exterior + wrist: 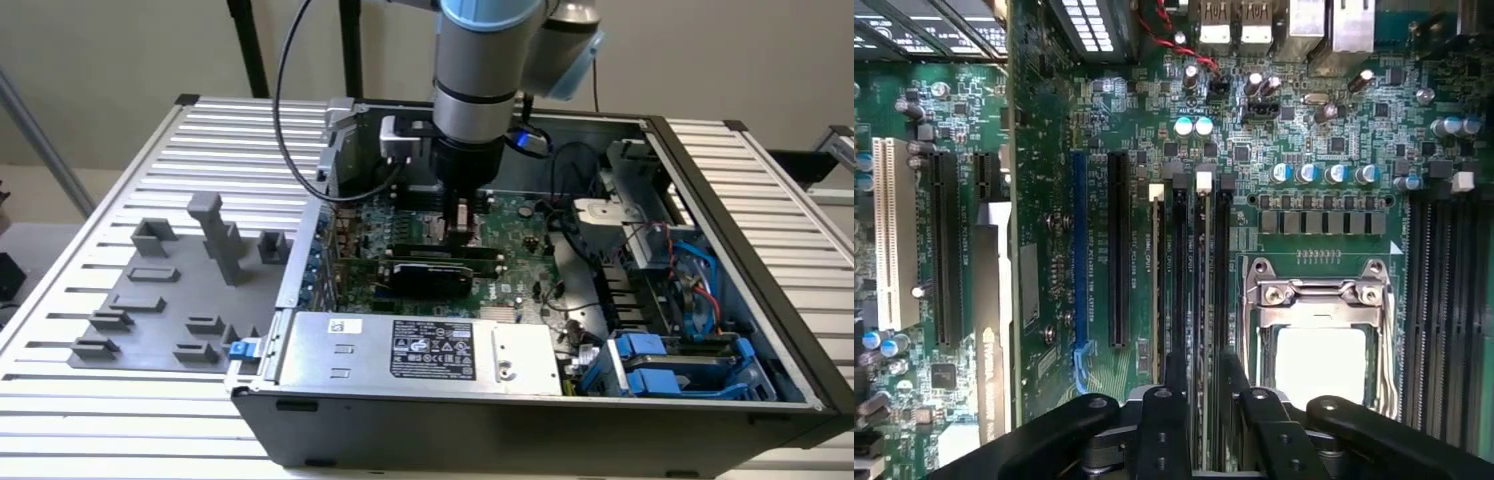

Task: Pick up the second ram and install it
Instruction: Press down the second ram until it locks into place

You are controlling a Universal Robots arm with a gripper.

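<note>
exterior: gripper (pixel 461 235) is reaching down into the open PC case (pixel 747 330), centre frame, over the motherboard (pixel 514 225).
wrist: fingers (pixel 1176 375) are clamping the second ram (pixel 1199 330), edge-on over a slot beside the CPU socket (pixel 1319 330).
axis: long axis is running bottom-to-top of frame.
handling: light, stiff, fragile; probably best gripped by the top edge.

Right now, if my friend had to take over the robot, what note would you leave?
Gripper: down inside the case, over the motherboard; it seems shut on the ram.
Ram: seen edge-on between the fingers, lined up along a slot beside the processor socket.
Done: ram picked up and brought to the slots.
Left: install not confirmed. I cannot tell if the ram is fully seated.
</note>
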